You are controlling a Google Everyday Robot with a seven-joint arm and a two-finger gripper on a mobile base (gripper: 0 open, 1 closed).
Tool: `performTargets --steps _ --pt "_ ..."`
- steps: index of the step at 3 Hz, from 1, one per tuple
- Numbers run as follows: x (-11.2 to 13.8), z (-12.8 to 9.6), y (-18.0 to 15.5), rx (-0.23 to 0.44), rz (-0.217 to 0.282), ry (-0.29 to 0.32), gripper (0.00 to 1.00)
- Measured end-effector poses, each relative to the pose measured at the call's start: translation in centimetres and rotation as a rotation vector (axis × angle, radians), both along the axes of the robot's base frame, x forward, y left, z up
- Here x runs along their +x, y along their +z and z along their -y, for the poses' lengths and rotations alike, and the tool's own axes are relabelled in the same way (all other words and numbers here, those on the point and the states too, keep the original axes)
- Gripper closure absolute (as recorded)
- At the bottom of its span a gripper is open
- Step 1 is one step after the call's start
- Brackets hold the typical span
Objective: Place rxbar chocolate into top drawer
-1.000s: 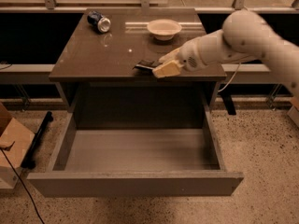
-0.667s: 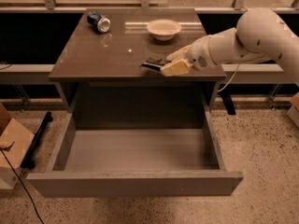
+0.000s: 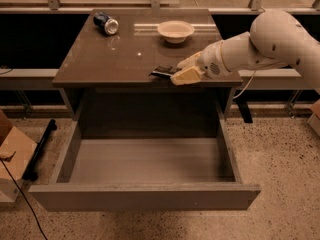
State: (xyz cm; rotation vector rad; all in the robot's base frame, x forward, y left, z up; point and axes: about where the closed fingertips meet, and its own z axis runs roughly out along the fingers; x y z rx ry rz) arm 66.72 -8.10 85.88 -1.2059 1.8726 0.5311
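Note:
The rxbar chocolate [image 3: 162, 71], a small flat black bar, sticks out to the left from between the cream fingers of my gripper [image 3: 176, 74]. It is held at the front edge of the brown table top [image 3: 100, 54], right of the middle. The gripper is shut on the bar, and the white arm reaches in from the right. The top drawer [image 3: 145, 198] stands pulled fully open below and in front of the table. Its smooth grey inside is empty. The bar is above the table's front edge, just behind the drawer opening.
A blue soda can [image 3: 106, 24] lies on its side at the table's back left. A white bowl [image 3: 175, 30] sits at the back middle. A cardboard box [image 3: 12, 156] and a black bar [image 3: 40, 149] are on the floor at left. Railing posts stand behind the table.
My gripper has shifted slightly to the right along the table's front edge, carrying the bar with it. The drawer, can and bowl have not moved.

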Motion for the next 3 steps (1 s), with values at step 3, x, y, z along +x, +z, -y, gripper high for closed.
performTargets --steps 3 --pt "-9.9 0.3 -7.3 -0.06 -0.141 0.084 1.0"
